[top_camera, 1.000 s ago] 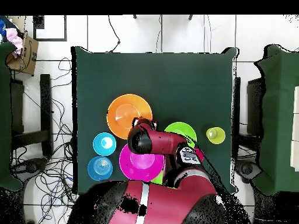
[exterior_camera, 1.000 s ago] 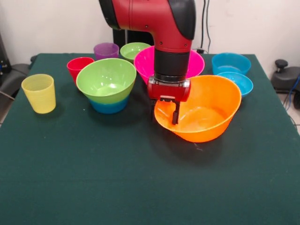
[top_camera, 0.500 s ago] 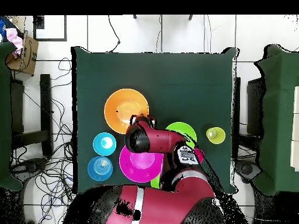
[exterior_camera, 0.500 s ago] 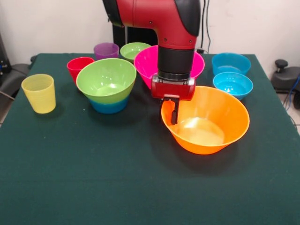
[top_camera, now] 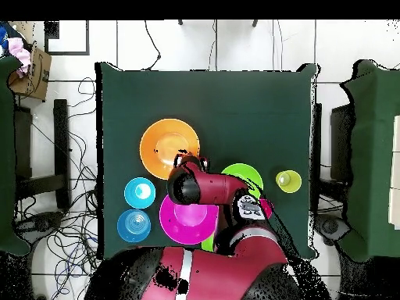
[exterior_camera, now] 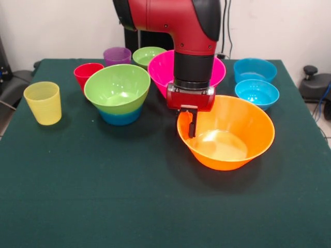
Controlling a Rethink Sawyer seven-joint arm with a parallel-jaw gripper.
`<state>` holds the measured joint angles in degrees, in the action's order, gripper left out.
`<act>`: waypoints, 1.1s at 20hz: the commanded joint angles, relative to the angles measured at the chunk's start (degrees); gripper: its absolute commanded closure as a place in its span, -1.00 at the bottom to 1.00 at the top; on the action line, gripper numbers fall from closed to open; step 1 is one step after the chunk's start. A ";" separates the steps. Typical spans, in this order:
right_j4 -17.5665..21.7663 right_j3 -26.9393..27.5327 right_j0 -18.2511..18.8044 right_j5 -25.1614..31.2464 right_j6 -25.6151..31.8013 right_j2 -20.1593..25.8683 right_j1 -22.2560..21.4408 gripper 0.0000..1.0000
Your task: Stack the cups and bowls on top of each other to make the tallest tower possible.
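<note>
The gripper (exterior_camera: 190,126) sits at the rim of the large glossy orange plastic bowl (exterior_camera: 227,134), at the bowl's 9 o'clock in the front view. One dark finger hangs inside the wall; the other looks to be outside, so it seems clenched on the rim, tho the outer finger is partly hidden. The bowl sits level on the green table (exterior_camera: 103,196), w/ the rest of it spreading toward 3 o'clock from the claw. In the overhead view the same bowl (top_camera: 166,145) lies at about 11 o'clock from the wrist.

Judgement: the next move turns on that one-sided hold. The bowl's mass is all to one side of the claw, so it'll likely tip when raised.

Count:
- Bowls, 7:
  - orange
  - large pink (exterior_camera: 161,70), just behind the arm
  - medium green (exterior_camera: 117,88), nested on a blue one (exterior_camera: 120,117)
  - small green (exterior_camera: 147,53), at back
  - 2 more blue (exterior_camera: 254,68) (exterior_camera: 257,93), at 1–2 o'clock of the orange
- Cups, 3, translucent tumblers:
  - yellow (exterior_camera: 43,102)
  - red (exterior_camera: 87,74)
  - purple (exterior_camera: 117,55)

No real tower yet, only the green-on-blue pair.
</note>
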<state>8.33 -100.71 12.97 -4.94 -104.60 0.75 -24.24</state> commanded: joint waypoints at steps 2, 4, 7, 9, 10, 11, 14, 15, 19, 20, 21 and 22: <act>-0.53 1.59 -1.37 3.17 -6.72 1.38 0.11 1.00; -0.16 -3.43 -1.32 4.80 -7.44 0.58 -5.40 1.00; 0.35 -9.17 -0.08 10.19 -6.28 0.11 -13.99 1.00; 0.04 -11.26 0.23 13.27 -5.59 -0.06 -17.83 1.00; -0.12 -11.76 0.11 14.44 -5.31 -0.30 -19.21 1.00; -0.37 -12.86 0.43 16.49 -4.84 -0.22 -21.47 1.00; -0.64 -14.48 2.18 19.81 -3.70 1.38 -24.99 1.00; -0.55 -14.71 2.59 20.03 -3.61 1.77 -25.39 1.00; -0.46 -16.98 4.39 21.50 -3.32 3.41 -28.40 1.00; -0.66 -17.80 5.04 22.05 -3.12 4.10 -29.34 1.00; -1.03 -19.03 5.52 23.43 -2.82 4.52 -31.20 1.00; -1.24 -19.75 5.93 24.29 -2.44 4.82 -32.46 1.00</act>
<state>8.39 -113.00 16.41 10.26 -104.60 0.24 -48.58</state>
